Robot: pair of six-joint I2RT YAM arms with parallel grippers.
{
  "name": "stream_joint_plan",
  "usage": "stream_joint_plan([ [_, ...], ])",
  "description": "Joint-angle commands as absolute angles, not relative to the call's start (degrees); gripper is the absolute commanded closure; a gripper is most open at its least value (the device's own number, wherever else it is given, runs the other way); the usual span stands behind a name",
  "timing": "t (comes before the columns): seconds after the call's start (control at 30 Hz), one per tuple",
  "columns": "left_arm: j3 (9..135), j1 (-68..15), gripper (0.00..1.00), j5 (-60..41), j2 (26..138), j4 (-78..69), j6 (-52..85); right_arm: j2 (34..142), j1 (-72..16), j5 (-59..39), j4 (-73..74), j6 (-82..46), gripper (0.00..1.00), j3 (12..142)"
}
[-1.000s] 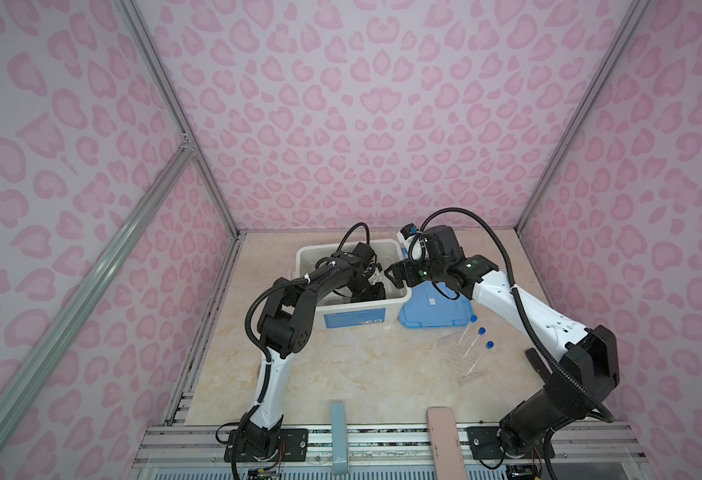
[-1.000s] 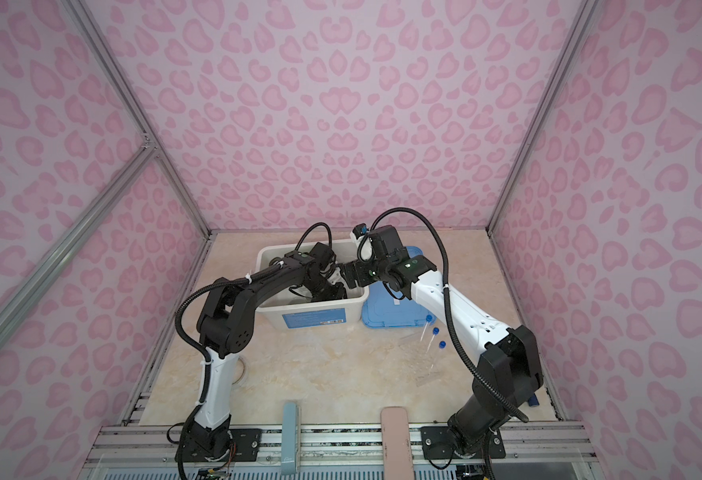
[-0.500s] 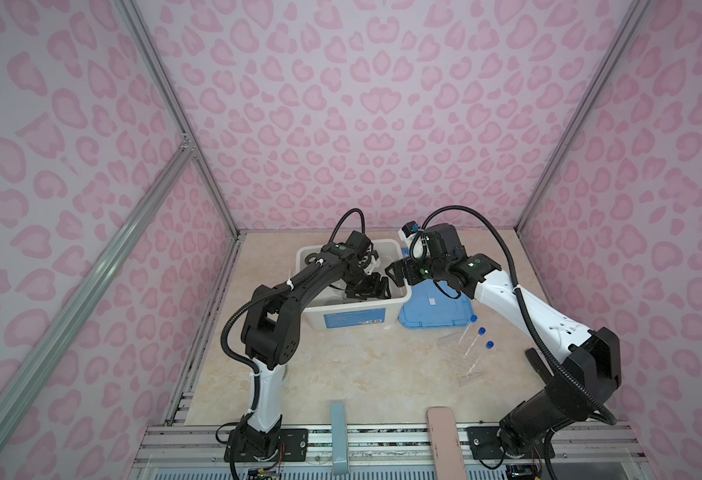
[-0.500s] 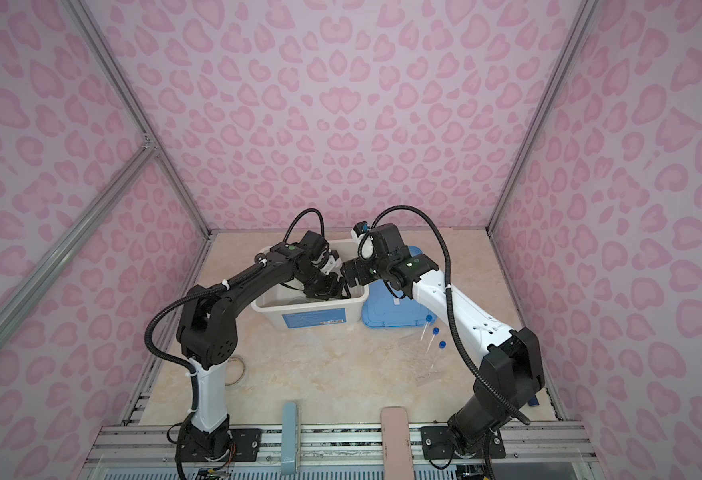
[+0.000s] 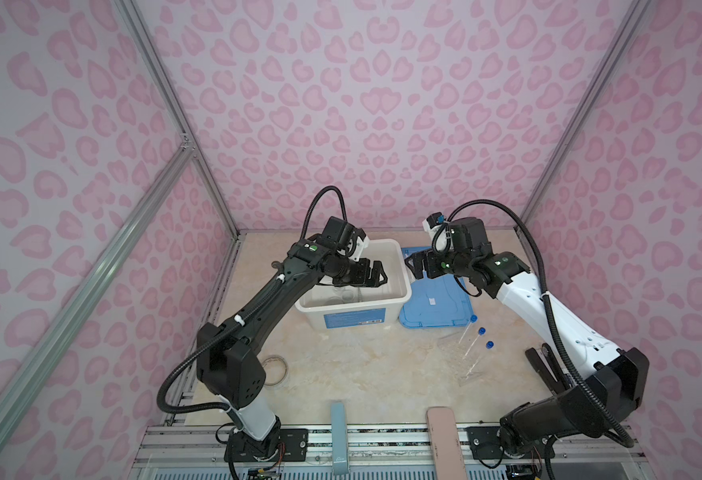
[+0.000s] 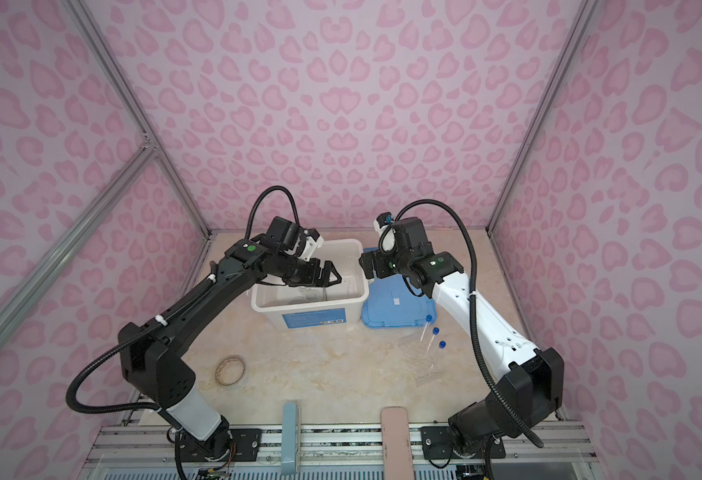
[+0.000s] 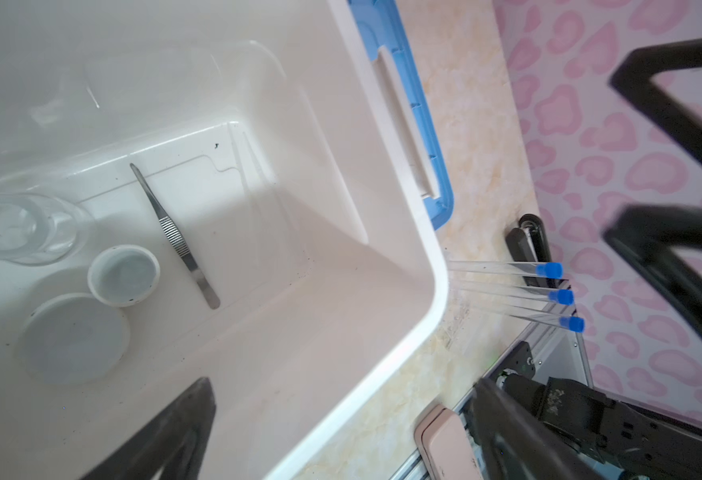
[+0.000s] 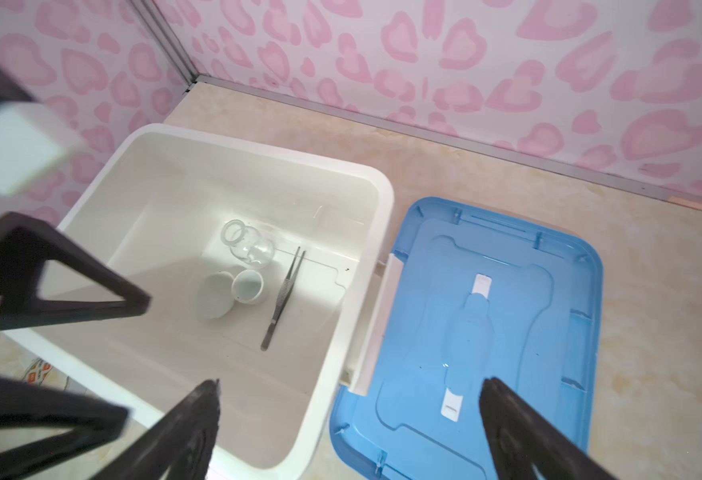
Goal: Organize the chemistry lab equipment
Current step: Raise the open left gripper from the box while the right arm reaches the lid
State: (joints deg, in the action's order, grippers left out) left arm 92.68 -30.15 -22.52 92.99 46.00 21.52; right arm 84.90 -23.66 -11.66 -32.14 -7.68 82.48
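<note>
The left gripper (image 5: 381,272) hangs above the open white tub (image 5: 314,313), over its right half. Its jaws stand wide apart and there is nothing between them. The right gripper (image 5: 413,268) hangs just outside the right rim of the tub, above the blue lid (image 5: 436,305) that lies flat just beside the tub. Its jaws are also wide and empty.

On the bottom of the tub lie the metal tweezers (image 8: 285,297). Near them are two white round dishes (image 8: 215,300), close together, and next to the dishes a small clear glass cup (image 8: 249,245). Thin clear rods (image 7: 254,178) lie along the foot of the right wall of the tub.

Three long clear tubes (image 5: 472,343) with blue caps lie on the table (image 5: 362,374), outside the tub, in front of it to the right.
</note>
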Motion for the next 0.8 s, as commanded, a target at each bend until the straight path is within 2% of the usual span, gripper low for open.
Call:
stream_joint_plan([
  [0.0, 89.8, -30.8, 0.02, -23.4, 87.3, 39.8, 26.4, 85.1, -20.5, -11.6, -35.7, -9.3, 0.02, 82.0],
  [0.23, 78.8, -34.8, 0.02, -22.5, 75.8, 23.8, 38.6, 86.6, -13.7, -9.3, -36.0, -9.8, 0.02, 79.0],
  [0.4, 77.4, -39.5, 0.02, -16.3, 73.5, 21.4, 42.1, 90.2, -10.0, -6.9, -37.1, -10.2, 0.02, 78.9],
  [0.77, 74.7, -40.3, 0.02, -17.5, 73.2, 20.1, 40.3, 99.7, -3.0, -3.8, -36.3, -8.7, 0.22, 79.0],
])
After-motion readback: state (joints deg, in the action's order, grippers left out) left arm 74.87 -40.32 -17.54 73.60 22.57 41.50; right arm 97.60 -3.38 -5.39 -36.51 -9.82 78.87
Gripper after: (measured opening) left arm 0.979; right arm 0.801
